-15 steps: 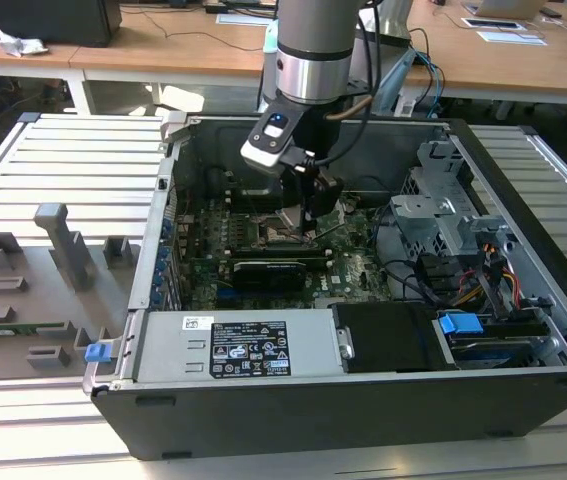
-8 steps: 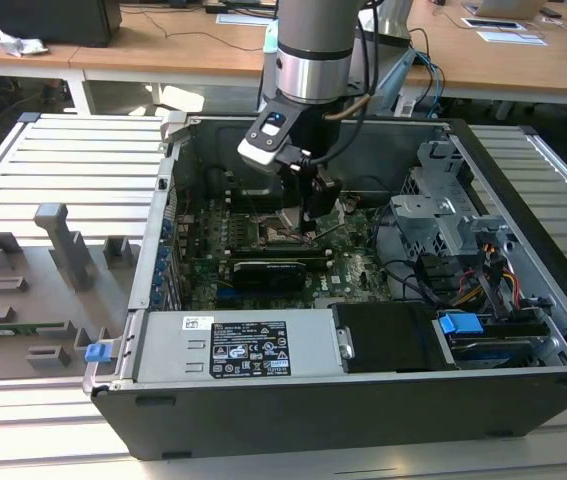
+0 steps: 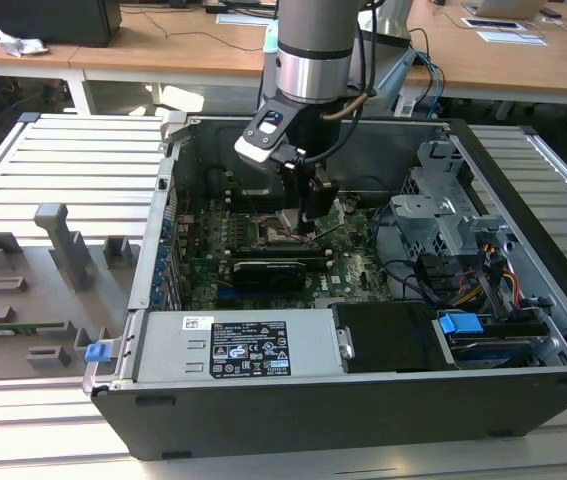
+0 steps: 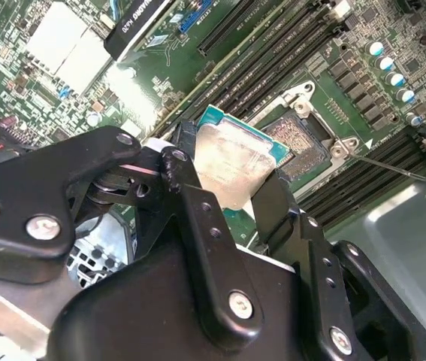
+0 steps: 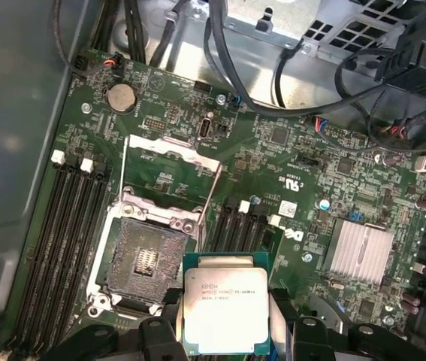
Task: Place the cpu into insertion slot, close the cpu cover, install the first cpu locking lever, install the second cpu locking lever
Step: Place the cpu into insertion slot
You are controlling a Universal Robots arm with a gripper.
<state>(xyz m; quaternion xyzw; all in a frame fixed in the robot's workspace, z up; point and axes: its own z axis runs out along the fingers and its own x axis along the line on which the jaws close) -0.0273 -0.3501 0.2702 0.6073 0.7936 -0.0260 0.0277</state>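
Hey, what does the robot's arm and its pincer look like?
The arm is a grey cylinder with a silver band; a black cable loops beside it. A white box sits at its wrist. The pincer is black, with silver screws.

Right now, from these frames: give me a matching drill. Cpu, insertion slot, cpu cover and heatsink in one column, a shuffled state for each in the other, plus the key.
Things:
1. cpu
2. insertion slot
3. cpu cover
4. heatsink

States:
a. swung open, clear of the socket
b. gripped in the hand, not seated
c. empty, pin field bare
d. silver fins

Pairs: 1-b, 2-c, 3-a, 4-d
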